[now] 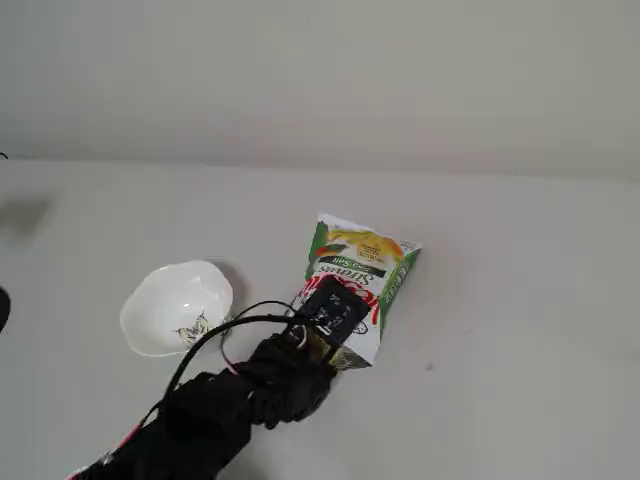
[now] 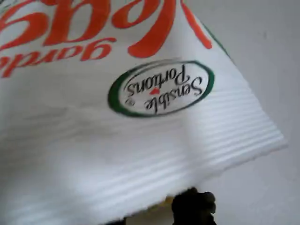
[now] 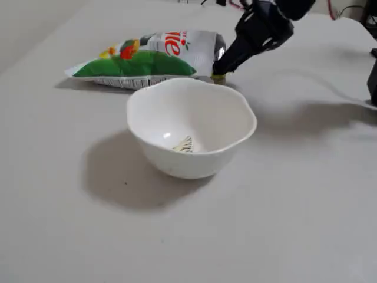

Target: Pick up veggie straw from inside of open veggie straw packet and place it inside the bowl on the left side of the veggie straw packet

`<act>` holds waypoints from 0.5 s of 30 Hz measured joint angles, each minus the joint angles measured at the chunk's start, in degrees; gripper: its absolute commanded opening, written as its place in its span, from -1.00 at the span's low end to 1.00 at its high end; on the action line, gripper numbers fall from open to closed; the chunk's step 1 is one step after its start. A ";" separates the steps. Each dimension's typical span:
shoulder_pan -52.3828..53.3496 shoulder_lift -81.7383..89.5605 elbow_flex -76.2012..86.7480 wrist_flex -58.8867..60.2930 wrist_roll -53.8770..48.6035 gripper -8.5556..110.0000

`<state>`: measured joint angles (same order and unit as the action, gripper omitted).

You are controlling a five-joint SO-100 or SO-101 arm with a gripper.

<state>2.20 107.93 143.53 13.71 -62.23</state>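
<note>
Black two-finger gripper (image 3: 219,72) noses into the open mouth of the white and green foil veggie straw packet (image 1: 352,280), fingertips hidden, so its grip cannot be told. Something yellowish shows there, blurred, in the wrist view. White wavy-rimmed ceramic bowl (image 3: 191,134) sits beside the packet, mid-table, holding no straw

White-green veggie straw packet (image 1: 352,283) lies flat; white bowl (image 1: 172,308) upright beside.
</note>
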 measured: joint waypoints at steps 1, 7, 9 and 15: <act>0.18 -0.79 -0.70 -0.09 -0.18 -0.63; 0.26 -3.08 -2.99 -0.09 -0.44 -0.63; 0.26 -3.78 -3.52 -0.09 -0.44 -0.63; 0.26 -6.59 -4.13 -1.93 -0.62 -0.64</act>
<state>2.46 101.34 139.39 11.78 -62.84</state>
